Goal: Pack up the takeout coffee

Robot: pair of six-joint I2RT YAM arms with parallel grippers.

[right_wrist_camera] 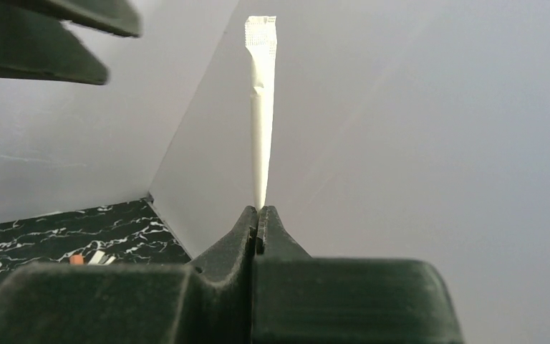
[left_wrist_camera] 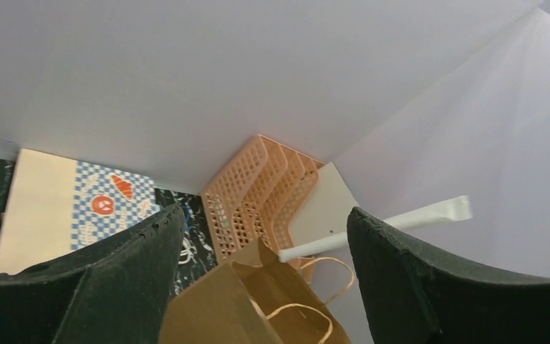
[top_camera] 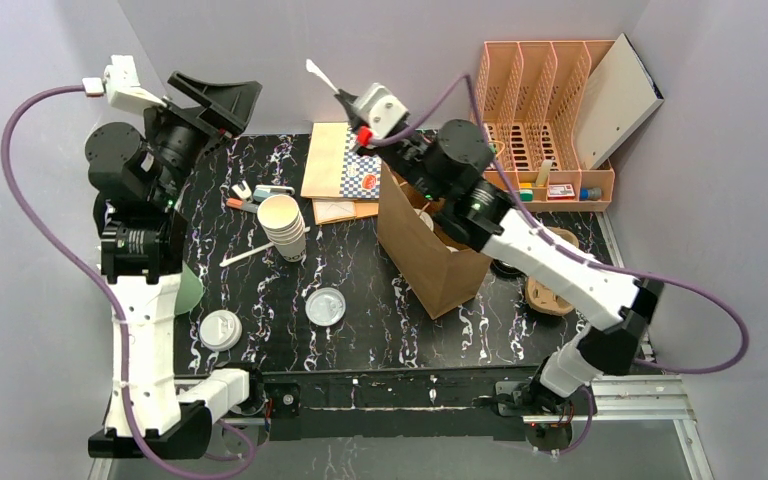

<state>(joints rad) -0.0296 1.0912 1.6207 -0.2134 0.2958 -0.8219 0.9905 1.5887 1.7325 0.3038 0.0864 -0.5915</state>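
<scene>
The right gripper (right_wrist_camera: 259, 215) is pinching the lower end of a white paper-wrapped straw (right_wrist_camera: 261, 107) between fully closed fingers, holding it high over the back of the worktop (top_camera: 360, 340), near the brown paper bag (top_camera: 438, 262) standing right of centre. The left gripper (left_wrist_camera: 265, 213) is hanging wide open, gripping nothing, raised over the back left corner. A white lid (top_camera: 220, 329) is sitting near the front left edge, and a green-sided cup (top_camera: 189, 290) is showing just behind it, partly hidden by the left arm (top_camera: 145, 330).
</scene>
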